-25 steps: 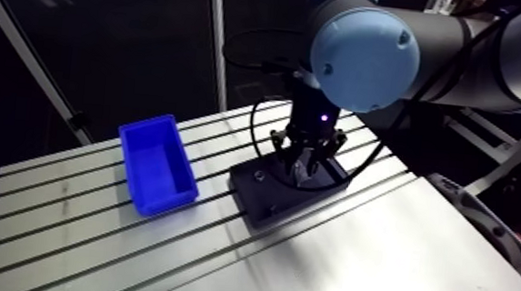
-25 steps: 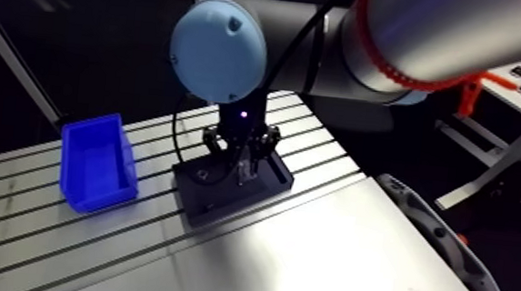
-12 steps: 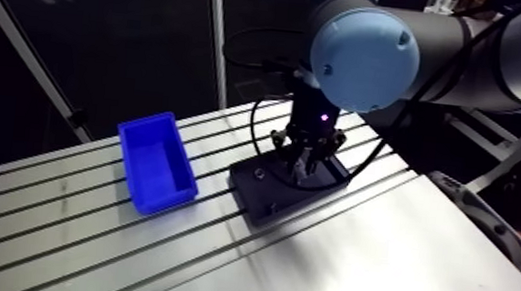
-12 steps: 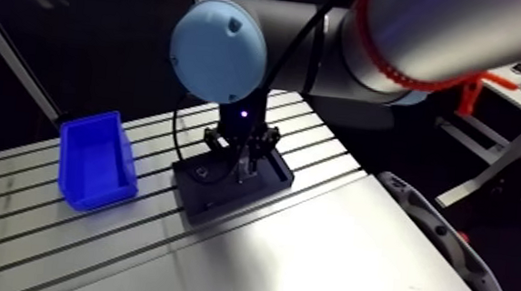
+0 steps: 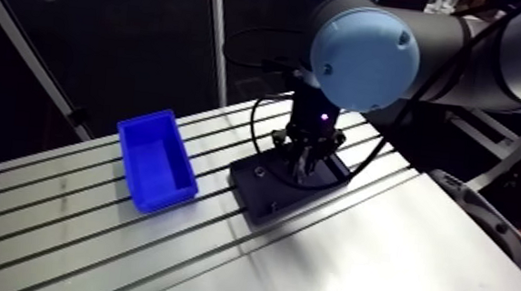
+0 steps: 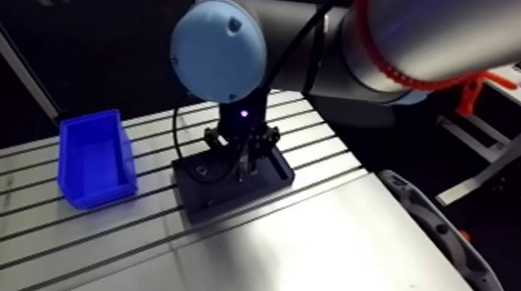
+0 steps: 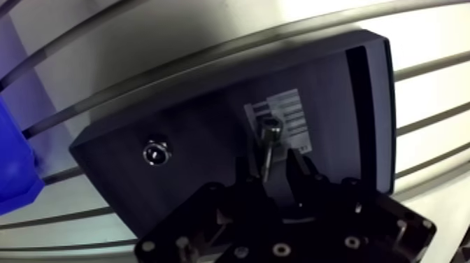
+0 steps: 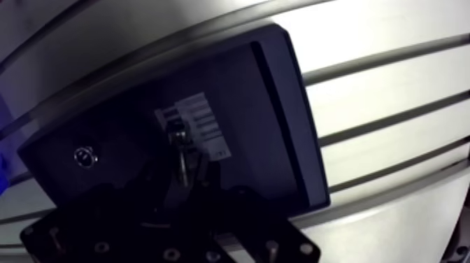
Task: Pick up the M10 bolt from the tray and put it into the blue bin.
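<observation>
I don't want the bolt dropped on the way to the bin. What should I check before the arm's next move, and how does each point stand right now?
1. Gripper lined up on the M10 bolt: ok, the bolt sits right at its tip, over the tray.
2. Bolt firmly gripped: cannot tell.
3. Round metal part in the tray apart from the gripper: ok.
4. Blue bin upright, open side up: ok.
5. Way from tray to bin: ok, only bare table between them.
</observation>
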Tool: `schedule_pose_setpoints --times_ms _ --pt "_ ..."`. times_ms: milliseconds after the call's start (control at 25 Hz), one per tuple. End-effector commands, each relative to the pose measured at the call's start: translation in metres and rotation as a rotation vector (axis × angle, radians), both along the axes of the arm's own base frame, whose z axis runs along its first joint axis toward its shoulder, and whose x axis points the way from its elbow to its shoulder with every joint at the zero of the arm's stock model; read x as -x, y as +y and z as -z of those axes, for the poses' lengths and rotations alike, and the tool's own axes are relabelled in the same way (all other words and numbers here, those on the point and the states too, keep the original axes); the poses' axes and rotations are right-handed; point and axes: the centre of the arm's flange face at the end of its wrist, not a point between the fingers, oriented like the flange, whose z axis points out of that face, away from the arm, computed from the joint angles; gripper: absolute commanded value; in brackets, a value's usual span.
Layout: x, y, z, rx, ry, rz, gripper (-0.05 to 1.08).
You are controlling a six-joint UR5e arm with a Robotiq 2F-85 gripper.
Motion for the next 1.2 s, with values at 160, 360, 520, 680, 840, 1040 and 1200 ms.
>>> schedule_pose_setpoints --times_ms 160,360,520,680,840,1040,1200 --pt "0.0001 0.0008 0.0034 0.003 -0.005 0.000 0.69" --pt "0.0017 0.0008 0.0029 0.001 -0.001 -0.001 0.71" --pt "0.0031 0.0018 0.0014 -0.004 0.005 -0.002 0.73" --pt "0.0024 0.0014 0.0030 -0.003 0.003 -0.002 0.75" --pt "0.0025 0.0015 0.0037 -0.003 0.003 -0.002 0.76" --pt "0.0025 0.0015 0.0037 -0.003 0.003 -0.003 0.78" --pt "0.0027 0.0016 0.0052 -0.002 0.002 -0.005 0.79"
